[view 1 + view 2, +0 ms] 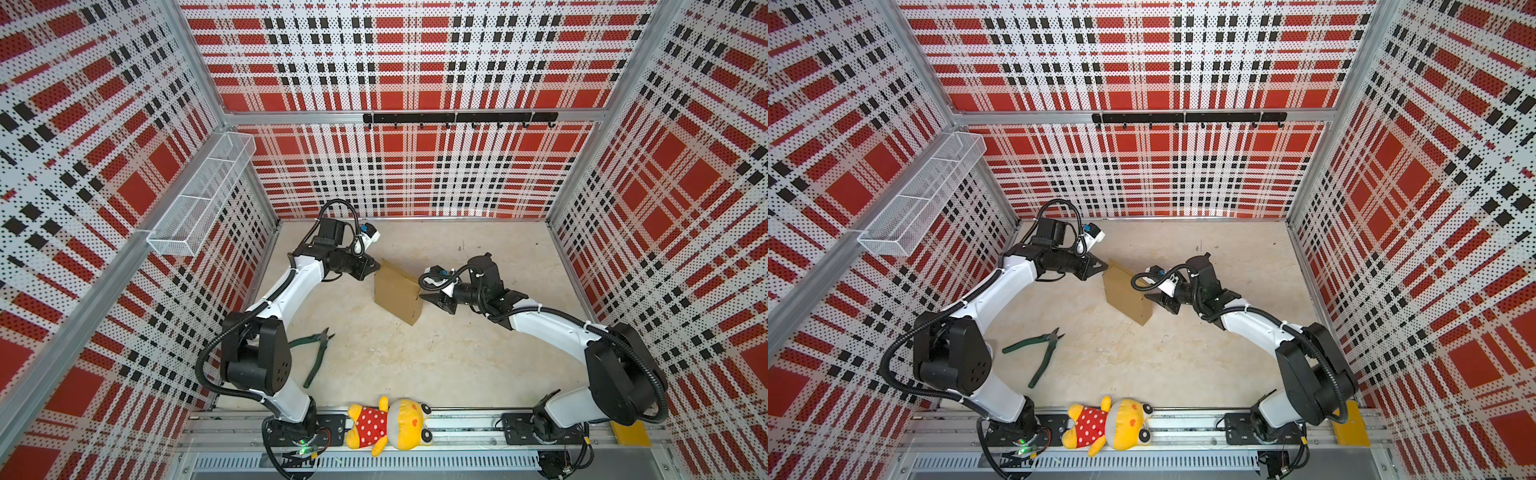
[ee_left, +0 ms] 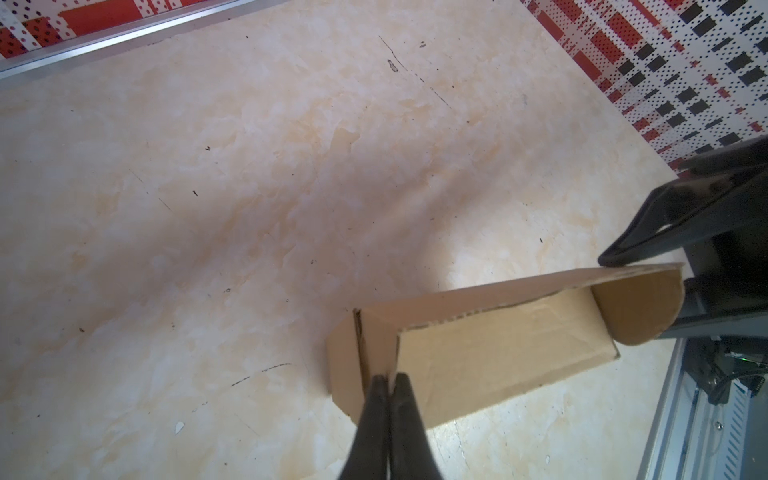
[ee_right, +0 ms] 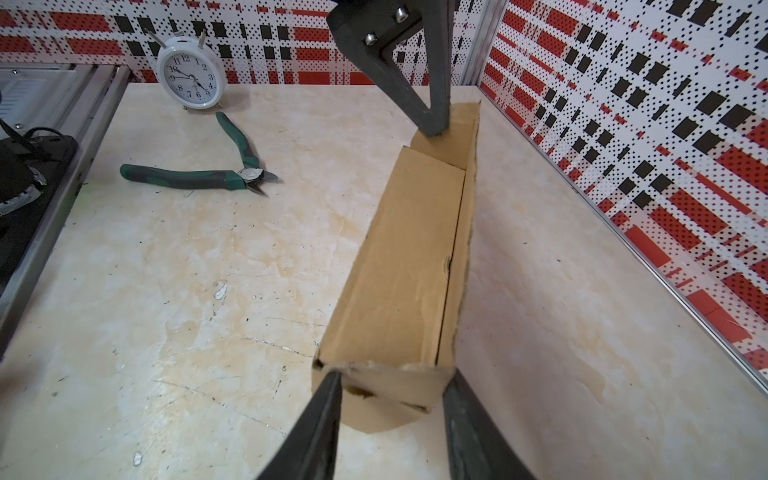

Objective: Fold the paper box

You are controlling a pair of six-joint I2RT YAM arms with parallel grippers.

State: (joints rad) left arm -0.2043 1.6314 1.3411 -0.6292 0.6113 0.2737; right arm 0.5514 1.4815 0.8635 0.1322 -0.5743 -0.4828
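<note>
The paper box is a brown cardboard piece, partly folded into a long narrow trough, held in the air over mid-table between both arms. My left gripper is at its far end, and the left wrist view shows it shut on a thin upright cardboard edge of the box. My right gripper is at the opposite end. In the right wrist view its fingers straddle the box, one touching each side of that end.
Green pliers lie on the table near the left arm. A white alarm clock stands by the wall. A yellow plush toy and a yellow plate rest on the front rail. A wire basket hangs on the left wall.
</note>
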